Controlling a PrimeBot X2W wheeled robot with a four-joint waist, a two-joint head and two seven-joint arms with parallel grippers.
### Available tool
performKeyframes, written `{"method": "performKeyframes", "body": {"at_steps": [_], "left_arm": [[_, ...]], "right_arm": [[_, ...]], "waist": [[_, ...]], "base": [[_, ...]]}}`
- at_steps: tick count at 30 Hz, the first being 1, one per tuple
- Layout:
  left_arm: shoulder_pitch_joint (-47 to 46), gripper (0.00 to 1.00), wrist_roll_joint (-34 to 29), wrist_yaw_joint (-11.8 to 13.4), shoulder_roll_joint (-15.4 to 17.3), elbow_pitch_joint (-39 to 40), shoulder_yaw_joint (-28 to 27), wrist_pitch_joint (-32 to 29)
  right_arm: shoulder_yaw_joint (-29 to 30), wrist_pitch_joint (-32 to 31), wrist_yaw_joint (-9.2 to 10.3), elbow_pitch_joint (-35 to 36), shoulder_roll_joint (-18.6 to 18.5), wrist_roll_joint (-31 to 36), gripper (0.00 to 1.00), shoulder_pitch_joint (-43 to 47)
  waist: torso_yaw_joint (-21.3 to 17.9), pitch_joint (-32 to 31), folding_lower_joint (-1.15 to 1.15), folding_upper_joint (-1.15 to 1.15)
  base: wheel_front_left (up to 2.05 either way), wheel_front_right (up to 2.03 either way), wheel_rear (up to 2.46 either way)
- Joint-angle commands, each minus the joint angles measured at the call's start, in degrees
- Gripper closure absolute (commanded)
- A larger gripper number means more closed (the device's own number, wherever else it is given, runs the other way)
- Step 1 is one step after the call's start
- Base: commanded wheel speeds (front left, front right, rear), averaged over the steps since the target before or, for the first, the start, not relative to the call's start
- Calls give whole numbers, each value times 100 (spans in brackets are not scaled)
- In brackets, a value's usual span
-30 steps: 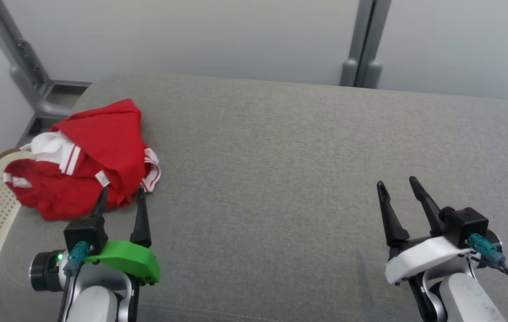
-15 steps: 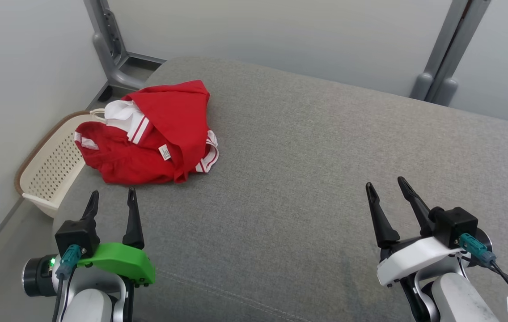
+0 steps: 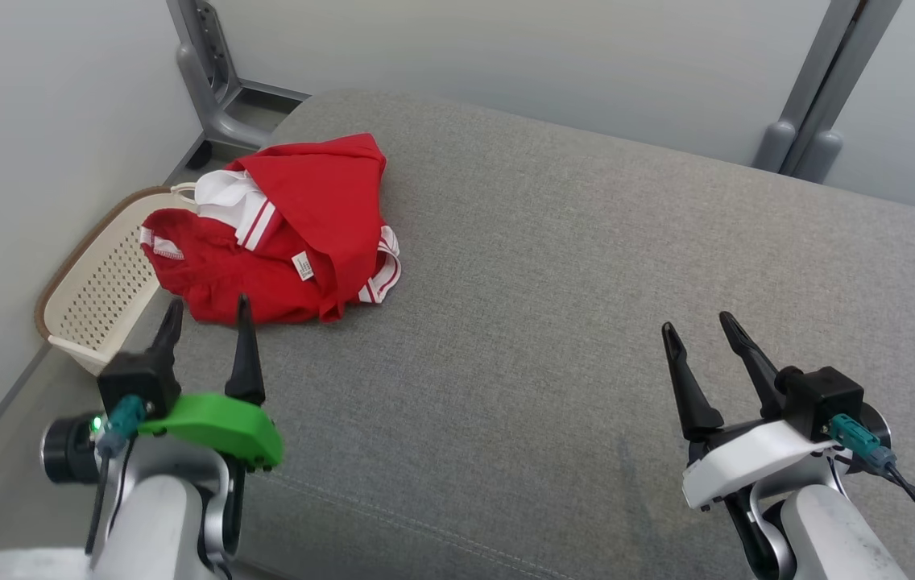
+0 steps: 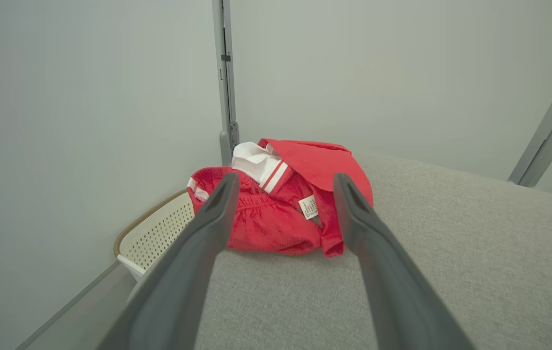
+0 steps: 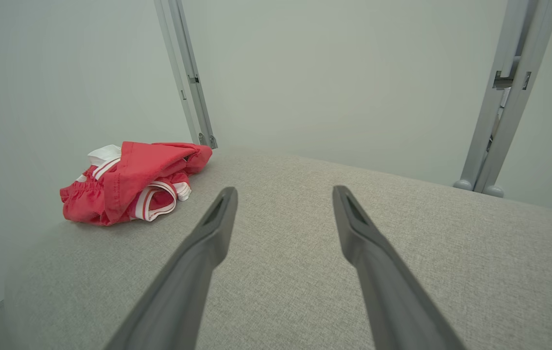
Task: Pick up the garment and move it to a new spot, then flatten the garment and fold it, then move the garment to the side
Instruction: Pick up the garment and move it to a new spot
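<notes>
At the far left corner of the cushion (image 3: 546, 282), head view, lay the red garment (image 3: 280, 242); left gripper (image 3: 209, 303) gaped, empty, near it; right gripper (image 3: 698, 324) gaped likewise, well apart; left wrist view: garment lay beyond the fingers (image 4: 198, 243); right wrist view: garment lay far left.

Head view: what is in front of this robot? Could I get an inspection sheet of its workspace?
Surface: grey fabric cushion, smooth.
Job's things: crumpled red garment with white striped trim, at the cushion's far left corner, unheld.
Clutter: cream perforated plastic basket, beside the cushion's left end.
Grippers: left gripper open, pointing at the garment, not gripping it; right gripper open, over the cushion.
Cables: black cable with teal plug at the right wrist; another teal plug at the left.
Surroundings: pale walls; grey metal posts.
</notes>
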State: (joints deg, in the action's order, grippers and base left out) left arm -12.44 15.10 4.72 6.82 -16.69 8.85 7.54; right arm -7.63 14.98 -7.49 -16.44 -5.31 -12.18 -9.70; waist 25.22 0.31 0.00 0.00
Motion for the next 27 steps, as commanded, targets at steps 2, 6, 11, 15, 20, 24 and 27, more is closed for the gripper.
{"method": "performKeyframes", "body": {"at_steps": [2,6,11,15,20,24,27], "left_arm": [[-393,0,68,-88,74,74,1,-137],[-987,0,209,-254,179,-26,-9,-694],[-1705,0,549,-512,279,-655,-35,-1546],[-2141,0,752,-743,317,-1321,-34,-1900],[-2709,0,1167,-990,296,-2391,-153,-2158],[-3056,0,1365,-1100,318,-3045,-170,-2267],[-3301,0,1496,-1152,360,-3496,-181,-2292]], "right_arm": [[-13,15,0,21,-51,10,0,-50],[-98,-23,0,86,-66,62,0,-145],[-186,-53,0,160,-80,91,0,-281],[-203,-48,1,203,-109,127,0,-412],[-262,-70,1,270,-150,175,0,-592],[-289,-75,1,273,-155,162,0,-738],[-333,-54,1,254,-156,160,0,-826]], "waist": [[-15,37,0,0],[-171,176,0,0],[-513,495,0,0],[-800,812,0,0],[-1107,1271,0,0],[-1260,1503,0,0],[-1349,1612,0,0]], "base": [[0,0,0],[0,0,0],[0,0,0],[0,0,0],[0,0,0],[0,0,0],[0,0,0]]}}
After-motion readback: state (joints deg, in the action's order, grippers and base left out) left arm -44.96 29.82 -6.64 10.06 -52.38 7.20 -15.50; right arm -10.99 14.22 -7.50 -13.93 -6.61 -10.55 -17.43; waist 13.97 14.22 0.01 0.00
